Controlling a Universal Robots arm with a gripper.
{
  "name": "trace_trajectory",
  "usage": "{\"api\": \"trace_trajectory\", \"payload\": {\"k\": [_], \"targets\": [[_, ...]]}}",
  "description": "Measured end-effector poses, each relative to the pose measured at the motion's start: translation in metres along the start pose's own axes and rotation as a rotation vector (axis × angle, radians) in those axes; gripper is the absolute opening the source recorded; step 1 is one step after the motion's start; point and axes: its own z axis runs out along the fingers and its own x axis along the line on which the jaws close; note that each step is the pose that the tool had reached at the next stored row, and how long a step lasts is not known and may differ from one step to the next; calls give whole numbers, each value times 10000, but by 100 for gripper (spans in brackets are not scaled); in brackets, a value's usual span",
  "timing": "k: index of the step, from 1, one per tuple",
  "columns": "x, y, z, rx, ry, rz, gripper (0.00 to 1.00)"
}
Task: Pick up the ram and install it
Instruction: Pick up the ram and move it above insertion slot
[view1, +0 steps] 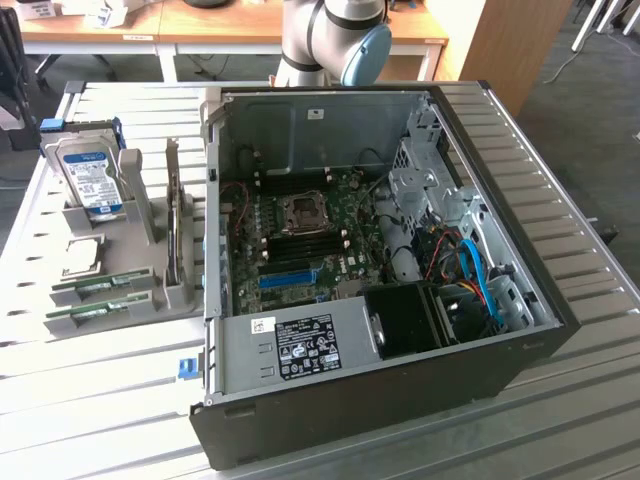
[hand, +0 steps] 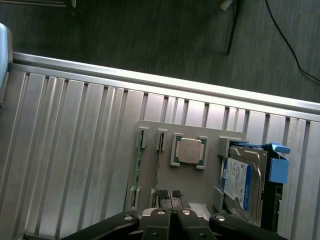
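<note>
While the gripper (hand: 169, 196) hung above the grey holder (hand: 196, 184), we logged its fingers pressed together with nothing between them.

Item 1: first ram stick (view1: 100, 283), green, seated on edge in the holder slot just beside the processor chip (view1: 82, 255). In the wrist view we found this stick (hand: 159, 160) close to the gripper's tips, and we could not tell whether they touched.

Item 2: second ram stick (view1: 90, 313), green, in the outermost slot of the same holder, parallel to the first.

Item 3: hard drive (view1: 88, 175) with a blue-and-white label, propped upright at the holder's far end in a blue bracket.

Item 4: open computer case (view1: 400, 390), lying on its side on the slatted metal surface (view1: 570, 400), to the exterior view's right of the holder. We noted its motherboard (view1: 300, 240) exposed, with the processor socket (view1: 300, 210) near the middle.

Item 5: robot arm (view1: 330, 35), grey with a blue joint cap, behind the case.
</note>
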Motion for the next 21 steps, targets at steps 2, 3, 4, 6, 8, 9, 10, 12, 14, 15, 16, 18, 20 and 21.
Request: {"api": "trace_trajectory", "payload": {"k": [2,3,4,6,8,9,10,12,14,15,16,18,20,21], "targets": [[0,0,0,0,0,0,11],[0,0,0,0,0,0,11],[0,0,0,0,0,0,11],[0,0,0,0,-4,11,11],[-1,0,1,0,-11,107,11],[-1,0,0,-2,-16,196,11],[-1,0,0,-4,-23,297,11],[0,0,1,-7,-37,511,11],[-1,0,0,-8,-41,562,11],[0,0,1,-7,-41,562,11],[0,0,0,1,-41,562,11],[0,0,2,38,-60,561,11],[1,0,3,121,-84,560,11],[0,0,4,183,-94,560,11]]}}
